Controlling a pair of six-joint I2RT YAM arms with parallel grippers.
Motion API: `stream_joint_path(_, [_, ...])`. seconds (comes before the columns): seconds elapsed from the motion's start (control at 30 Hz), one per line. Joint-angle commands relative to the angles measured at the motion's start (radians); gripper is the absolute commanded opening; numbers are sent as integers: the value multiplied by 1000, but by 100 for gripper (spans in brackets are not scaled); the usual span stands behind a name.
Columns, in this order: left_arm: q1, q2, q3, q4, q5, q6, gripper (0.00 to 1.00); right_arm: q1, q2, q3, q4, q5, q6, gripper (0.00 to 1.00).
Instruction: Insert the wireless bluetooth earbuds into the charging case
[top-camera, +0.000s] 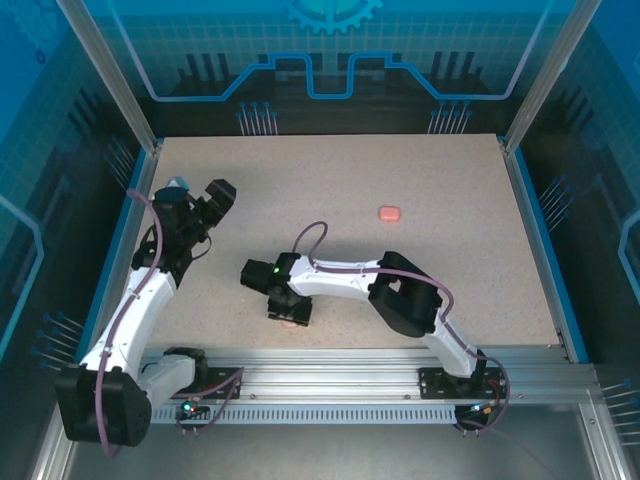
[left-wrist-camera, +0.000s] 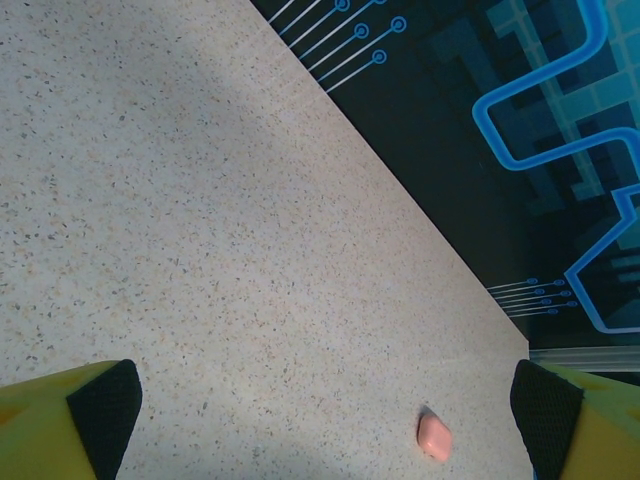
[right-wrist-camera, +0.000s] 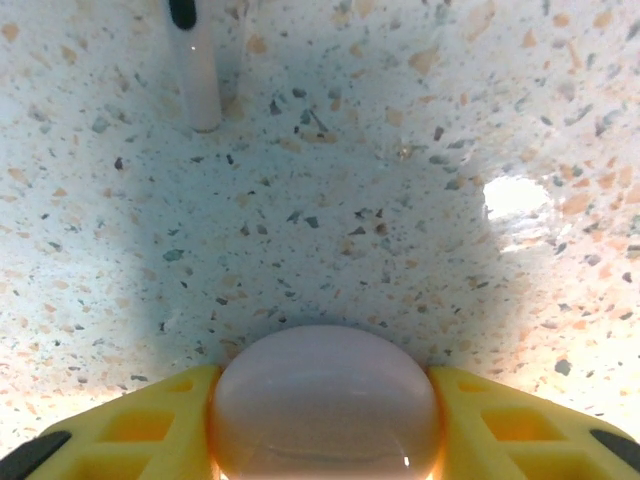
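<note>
Seen from above, the left gripper (top-camera: 203, 198) hangs over the table (top-camera: 450, 180) at about ten o'clock from the table's centre, well apart from anything pink; its fingers are spread as wide as they go and have hold of nothing. In the left wrist view its two black pads (left-wrist-camera: 100, 412) sit at the bottom corners with bare speckled table between them; a second pink case (left-wrist-camera: 434, 436) lies on the table toward five o'clock of that view, nearer the right-hand pad but not touching it.

Further right in the top view, the right gripper (top-camera: 288, 308) points down at roughly seven o'clock from centre, low over the surface; a sliver of pink shows beneath it. In the right wrist view its yellow fingers (right-wrist-camera: 150, 425) sit against both sides of the charging case (right-wrist-camera: 325, 400) (a smooth, rounded, pale pink shell) with no gap to be seen on either flank, so the jaws are closed on it at a middling width; whether it rests on the table or is just off it I cannot tell. At eleven o'clock from that case, well apart from it, lies one pale earbud (right-wrist-camera: 198, 75); its whitish stem and a dark tip are in frame.

Farthest right in the top view, the second pink case lies alone at two o'clock from centre.
</note>
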Motion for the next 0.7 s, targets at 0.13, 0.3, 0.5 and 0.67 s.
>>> stream_joint_path(0.13, [10,-16,-3,20,66,22,99,15,-153,-140,1,94,3,42])
stream_joint_path(0.3, [8,-9,7,29,145,38,99,-35,-345,-320,25,160,-3,43])
stream_joint_path(0.5, [-66,28,-4,73,192,53,99,-244,-525,-514,79,162,-115,43])
stream_joint_path(0.67, [-188,102,-34,172,181,54,99,-434,-568,-556,134,109,-226,44])
